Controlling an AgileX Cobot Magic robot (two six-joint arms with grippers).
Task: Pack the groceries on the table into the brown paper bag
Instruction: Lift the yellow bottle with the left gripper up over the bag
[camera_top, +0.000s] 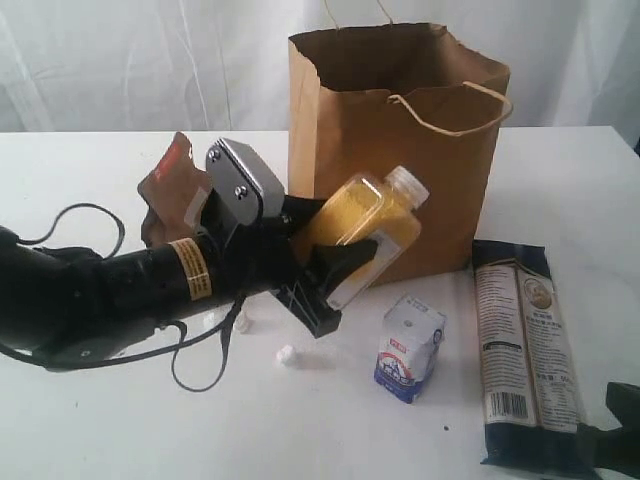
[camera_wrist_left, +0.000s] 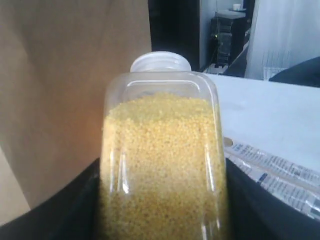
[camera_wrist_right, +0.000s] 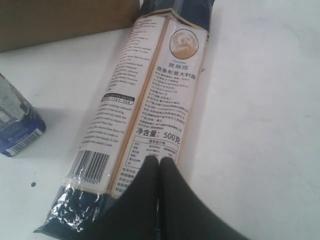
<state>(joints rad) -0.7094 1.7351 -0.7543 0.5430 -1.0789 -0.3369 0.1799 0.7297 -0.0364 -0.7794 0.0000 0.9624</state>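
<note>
Currently left claw (camera_top: 345, 262) is pinching the yellow white-capped bottle (camera_top: 370, 210), tilting it cap-up before the brown paper bag (camera_top: 400, 120), likely for clearing the rim. Right claw (camera_wrist_right: 159, 170), pressed together, is idling over the long dark noodle packet (camera_wrist_right: 150, 90) on the table (camera_top: 100, 420).

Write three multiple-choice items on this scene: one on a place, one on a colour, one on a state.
1. Where is the carton relative to the bag?
A. inside it
B. on the table in front of it
C. on top of it

2. What colour is the cap of the bottle?
A. white
B. red
C. black

3. What does the left gripper hold?
A. nothing
B. the carton
C. the bottle

Answers:
1 B: the carton stands upright on the table, nearer the exterior camera than the bag.
2 A: the cap shows white in the exterior and left wrist views.
3 C: its jaws clamp the tilted bottle clear of the table.
</note>
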